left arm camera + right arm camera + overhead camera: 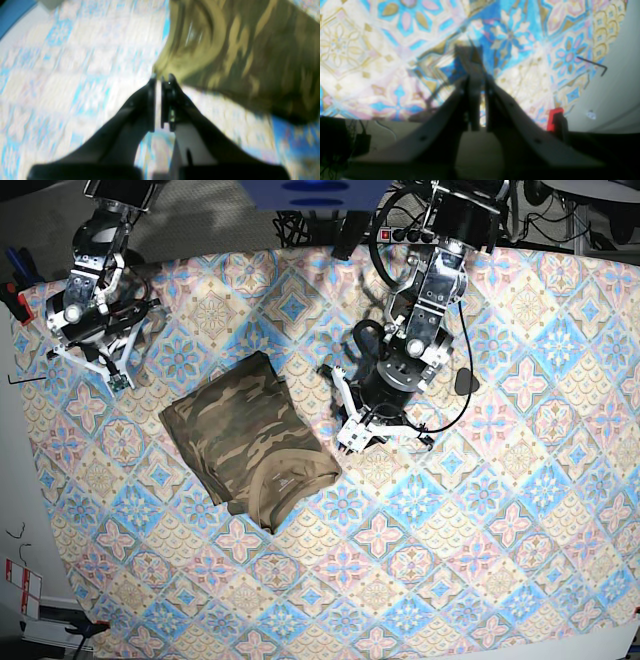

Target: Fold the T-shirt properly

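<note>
The T-shirt (250, 442) lay as a compact folded bundle on the patterned worktop (480, 510), so the folding looked all but finished. The left tool (350, 435), pinched narrow and empty, hung just beside it; the right tool (118, 383) sat closed, well apart. Next called only for retreat. No legible writing showed.

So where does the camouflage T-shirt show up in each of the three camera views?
Left wrist: the T-shirt fills the upper right, blurred, just beyond the tips of the left hand.
Right wrist: not in it; only the tablecloth beyond the shut right hand.
Base: folded into a compact bundle, left of centre, between the two arms.
Shared landmark: the blue-and-pink patterned tablecloth, in all three views.
</note>
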`<move>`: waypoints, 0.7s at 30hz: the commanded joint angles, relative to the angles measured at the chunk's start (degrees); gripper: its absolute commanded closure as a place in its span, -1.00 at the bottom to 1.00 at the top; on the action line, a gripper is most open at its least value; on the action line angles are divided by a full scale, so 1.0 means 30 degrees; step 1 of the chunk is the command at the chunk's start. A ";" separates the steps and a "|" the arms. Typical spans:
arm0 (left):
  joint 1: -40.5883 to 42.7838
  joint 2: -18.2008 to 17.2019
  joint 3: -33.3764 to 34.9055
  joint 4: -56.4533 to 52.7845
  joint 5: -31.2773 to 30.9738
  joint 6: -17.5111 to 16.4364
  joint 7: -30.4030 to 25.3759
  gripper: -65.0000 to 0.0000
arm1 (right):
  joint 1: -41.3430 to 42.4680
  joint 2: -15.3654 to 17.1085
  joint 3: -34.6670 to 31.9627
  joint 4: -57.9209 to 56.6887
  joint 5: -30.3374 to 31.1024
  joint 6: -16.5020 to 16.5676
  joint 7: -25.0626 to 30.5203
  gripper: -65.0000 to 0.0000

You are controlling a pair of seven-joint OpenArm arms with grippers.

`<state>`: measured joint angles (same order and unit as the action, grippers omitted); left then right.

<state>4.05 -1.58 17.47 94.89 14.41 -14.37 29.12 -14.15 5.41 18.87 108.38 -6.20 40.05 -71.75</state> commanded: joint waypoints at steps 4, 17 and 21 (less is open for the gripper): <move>0.0656 0.0074 -0.0008 0.3842 -0.0072 0.0028 0.4226 1.00 | -0.0806 0.0204 0.0288 0.0372 -0.0235 -0.0018 0.0106 0.91; 0.4700 -0.1772 -0.0008 0.6977 -0.0160 -0.0001 0.9296 1.00 | -0.1803 -0.0060 0.0317 0.0402 -0.0235 -0.0018 0.0135 0.91; 0.6810 -0.1626 -0.0741 0.7593 -0.0160 -0.0001 0.9208 1.00 | -0.2418 -0.0060 0.0317 0.0402 -0.0235 -0.0018 0.0838 0.91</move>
<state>24.58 -6.46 15.27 116.73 13.89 -14.66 57.39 -21.67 4.60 19.51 108.47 -6.85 40.23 -69.73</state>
